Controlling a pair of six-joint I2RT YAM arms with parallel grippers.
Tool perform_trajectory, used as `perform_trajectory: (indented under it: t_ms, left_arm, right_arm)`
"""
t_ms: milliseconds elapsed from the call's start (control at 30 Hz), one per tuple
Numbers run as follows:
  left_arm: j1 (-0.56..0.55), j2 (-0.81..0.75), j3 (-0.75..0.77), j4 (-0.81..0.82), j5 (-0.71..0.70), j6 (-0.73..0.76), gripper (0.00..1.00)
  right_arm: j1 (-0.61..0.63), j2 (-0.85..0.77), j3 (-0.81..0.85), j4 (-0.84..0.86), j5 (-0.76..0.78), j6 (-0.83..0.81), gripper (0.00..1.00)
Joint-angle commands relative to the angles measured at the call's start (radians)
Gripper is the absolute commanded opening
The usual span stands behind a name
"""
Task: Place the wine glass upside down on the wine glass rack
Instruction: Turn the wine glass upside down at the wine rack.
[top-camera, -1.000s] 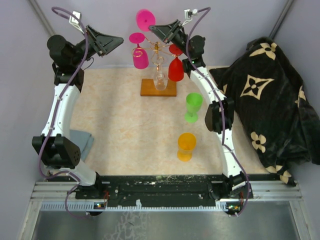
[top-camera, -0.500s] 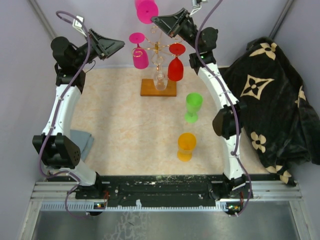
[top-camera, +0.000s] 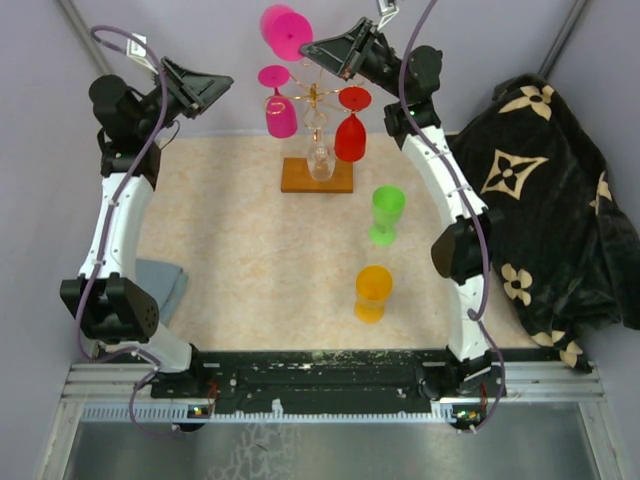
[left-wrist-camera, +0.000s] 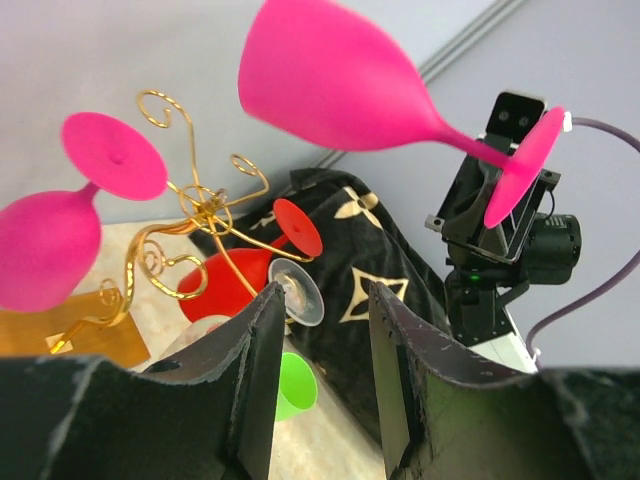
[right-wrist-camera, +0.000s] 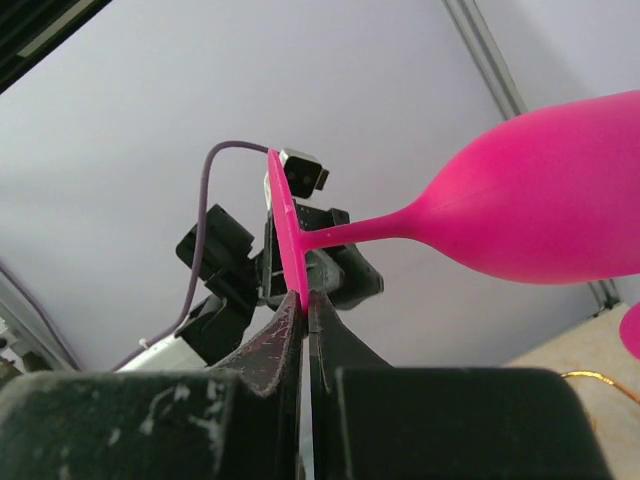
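My right gripper (top-camera: 306, 49) is shut on the rim of the foot of a pink wine glass (top-camera: 285, 30) and holds it high in the air, lying roughly sideways, just up and left of the wine glass rack (top-camera: 314, 96). The right wrist view shows the fingers (right-wrist-camera: 290, 330) pinching the thin foot, with the pink bowl (right-wrist-camera: 560, 220) off to the right. The gold wire rack on its wooden base (top-camera: 300, 178) carries a hung pink glass (top-camera: 278, 108), a red one (top-camera: 351, 135) and a clear one (top-camera: 320, 160). To the rack's left, my left gripper (top-camera: 228, 82) is open with nothing in it.
A green glass (top-camera: 386, 214) and an orange glass (top-camera: 373, 293) stand on the table in front of the rack, beside the right arm. A black blanket with gold flowers (top-camera: 540, 200) covers the right side. A grey cloth (top-camera: 165, 285) lies by the left arm.
The right arm has risen and carried the pink glass higher, then slightly left, above the rack. The left gripper has drawn back a little to the left, still open.
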Motion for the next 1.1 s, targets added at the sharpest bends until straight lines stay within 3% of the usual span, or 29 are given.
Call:
perform_trajectory:
  t_ms: [0, 367, 1067]
  left_arm:
    - [0.051, -0.078, -0.05, 0.018, -0.085, -0.002, 0.45]
    - [0.113, -0.13, -0.11, 0.042, -0.112, -0.018, 0.45]
    - [0.161, -0.152, -0.146, 0.051, -0.129, -0.067, 0.45]
  right_arm:
    - [0.025, -0.11, 0.002, -0.1, -0.041, -0.007, 0.0]
    - [0.087, -0.217, -0.076, -0.275, -0.07, -0.076, 0.0]
    - [0.139, -0.465, -0.468, -0.593, -0.119, -0.066, 0.0]
